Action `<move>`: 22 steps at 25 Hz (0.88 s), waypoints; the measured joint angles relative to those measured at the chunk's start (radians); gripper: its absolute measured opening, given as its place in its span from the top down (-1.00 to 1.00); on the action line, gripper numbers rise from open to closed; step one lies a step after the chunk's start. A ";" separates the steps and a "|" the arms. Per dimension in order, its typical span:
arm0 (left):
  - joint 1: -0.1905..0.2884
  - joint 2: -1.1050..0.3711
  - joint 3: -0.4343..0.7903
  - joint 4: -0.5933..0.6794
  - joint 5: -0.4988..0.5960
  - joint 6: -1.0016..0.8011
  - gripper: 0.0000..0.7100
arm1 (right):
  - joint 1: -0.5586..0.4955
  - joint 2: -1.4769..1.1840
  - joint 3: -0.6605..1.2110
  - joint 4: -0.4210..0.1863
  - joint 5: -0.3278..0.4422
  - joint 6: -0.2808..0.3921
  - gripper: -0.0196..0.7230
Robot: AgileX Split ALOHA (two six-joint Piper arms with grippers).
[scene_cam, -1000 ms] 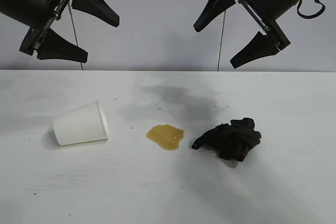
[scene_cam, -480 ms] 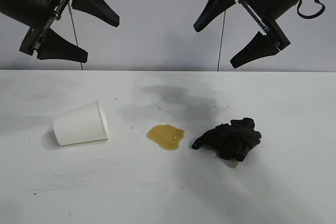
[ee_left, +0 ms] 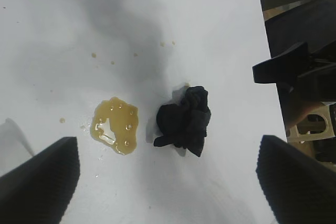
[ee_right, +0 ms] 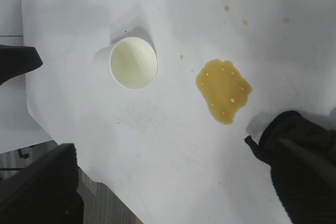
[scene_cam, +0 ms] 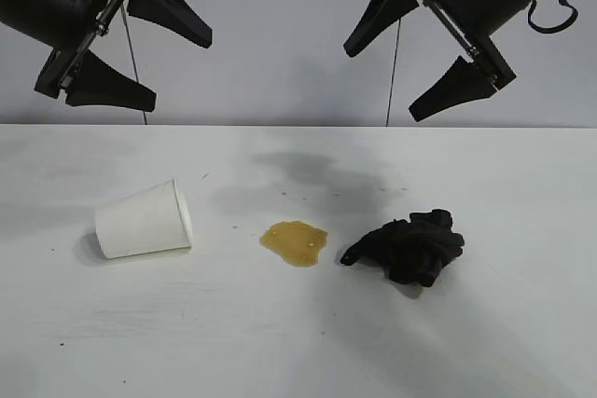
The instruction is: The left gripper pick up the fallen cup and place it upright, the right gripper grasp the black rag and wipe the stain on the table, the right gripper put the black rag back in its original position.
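The white paper cup (scene_cam: 145,221) lies on its side at the left of the white table (scene_cam: 280,342), mouth toward the middle; the right wrist view shows its open mouth (ee_right: 133,62). The amber stain (scene_cam: 295,241) lies at the centre, also in the left wrist view (ee_left: 116,124) and right wrist view (ee_right: 223,89). The black rag (scene_cam: 409,246) lies bunched just right of the stain (ee_left: 184,120) (ee_right: 294,150). My left gripper (scene_cam: 173,67) hangs open high above the cup. My right gripper (scene_cam: 396,81) hangs open high above the rag. Both are empty.
A grey wall stands behind the table. The table's edge and the grey floor (ee_right: 105,203) show in the right wrist view. The left wrist view shows the other arm (ee_left: 299,72) and dark equipment beyond the table's far side.
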 joint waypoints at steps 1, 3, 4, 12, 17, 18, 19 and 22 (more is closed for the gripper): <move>0.000 0.000 0.000 0.000 -0.002 0.000 -0.86 | 0.000 0.000 0.000 0.000 0.000 0.000 -0.92; 0.000 0.000 0.000 0.000 -0.018 0.000 -0.86 | 0.000 0.000 0.000 0.000 0.000 0.000 -0.92; 0.000 0.000 0.000 0.000 -0.023 0.000 -0.86 | 0.000 0.000 0.000 0.000 0.000 0.000 -0.92; 0.000 0.000 0.000 -0.001 -0.067 0.000 -0.86 | 0.000 0.000 0.000 0.000 0.000 0.000 -0.92; 0.000 0.000 0.000 0.141 -0.067 0.046 -0.86 | 0.000 0.000 0.000 0.000 0.000 0.000 -0.92; 0.000 0.000 0.000 0.215 -0.067 0.087 -0.86 | 0.000 0.000 0.000 0.000 -0.001 0.000 -0.92; -0.004 0.000 0.000 0.271 -0.067 0.141 -0.86 | 0.000 0.000 0.000 0.000 -0.002 0.000 -0.92; -0.021 0.000 0.000 0.435 -0.059 0.324 -0.86 | 0.000 0.000 0.000 0.000 -0.015 0.000 -0.92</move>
